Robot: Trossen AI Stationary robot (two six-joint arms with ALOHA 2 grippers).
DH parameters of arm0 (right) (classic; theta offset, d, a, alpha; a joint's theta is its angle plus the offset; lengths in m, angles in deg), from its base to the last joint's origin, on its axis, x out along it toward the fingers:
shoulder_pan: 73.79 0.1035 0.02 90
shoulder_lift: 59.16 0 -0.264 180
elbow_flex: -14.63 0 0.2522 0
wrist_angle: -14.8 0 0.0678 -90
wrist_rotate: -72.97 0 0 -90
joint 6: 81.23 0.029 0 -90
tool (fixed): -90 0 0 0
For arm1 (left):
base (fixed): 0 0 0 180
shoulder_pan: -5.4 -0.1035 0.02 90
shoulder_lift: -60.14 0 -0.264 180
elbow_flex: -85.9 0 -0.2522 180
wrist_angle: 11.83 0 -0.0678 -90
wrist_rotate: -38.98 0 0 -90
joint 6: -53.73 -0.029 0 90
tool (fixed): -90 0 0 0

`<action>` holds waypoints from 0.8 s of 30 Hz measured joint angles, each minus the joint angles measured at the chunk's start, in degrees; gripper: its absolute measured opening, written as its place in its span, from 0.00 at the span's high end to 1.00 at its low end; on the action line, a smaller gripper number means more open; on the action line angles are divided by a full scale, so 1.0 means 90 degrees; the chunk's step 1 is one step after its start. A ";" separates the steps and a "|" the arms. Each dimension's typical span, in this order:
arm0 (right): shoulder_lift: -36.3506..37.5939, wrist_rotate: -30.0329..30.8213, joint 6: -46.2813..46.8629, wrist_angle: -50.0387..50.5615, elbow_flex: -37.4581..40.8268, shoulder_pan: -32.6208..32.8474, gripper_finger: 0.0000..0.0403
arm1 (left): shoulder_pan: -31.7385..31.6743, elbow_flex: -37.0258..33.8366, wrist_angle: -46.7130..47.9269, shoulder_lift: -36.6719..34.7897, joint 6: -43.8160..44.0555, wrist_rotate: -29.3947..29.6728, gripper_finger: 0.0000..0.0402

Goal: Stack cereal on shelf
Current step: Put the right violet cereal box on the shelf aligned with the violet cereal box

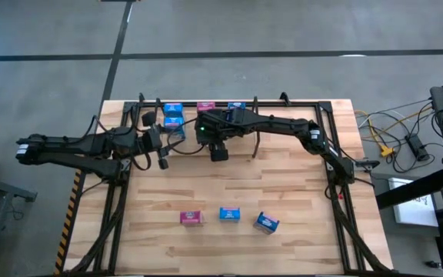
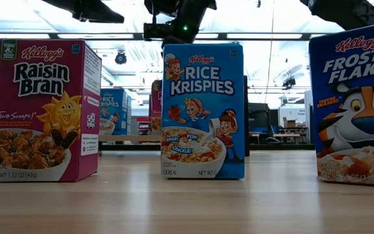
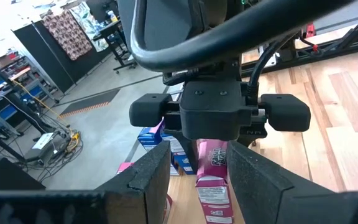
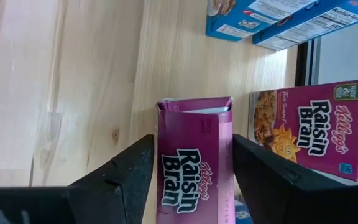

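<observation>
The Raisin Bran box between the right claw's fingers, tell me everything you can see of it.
The Raisin Bran box is a small magenta carton of thin cardboard with the brand name in black-and-white lettering on its face. Its end flap looks slightly lifted, showing pale lining. It sits between the right claw's two dark fingers, which press against it on both sides. Under it lies the pale wood panel; a second Raisin Bran box stands just beside it.

Cereal boxes (image 1: 229, 214) (three upright) mid-table
</observation>
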 joint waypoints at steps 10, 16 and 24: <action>0.0002 0.0006 0.0009 -0.0055 -0.0278 -0.0027 0.50 | 0.0000 0.0000 -0.0003 0.0000 -0.0001 -0.0002 0.65; 0.0040 0.0012 0.0055 0.0044 -0.0357 -0.0016 0.50 | 0.0000 -0.0006 0.0008 0.0034 0.0017 -0.0002 0.65; 0.0508 0.0009 0.0313 0.0938 -0.0463 0.0029 0.52 | 0.0000 -0.0008 0.0007 0.0292 0.0109 -0.0005 0.65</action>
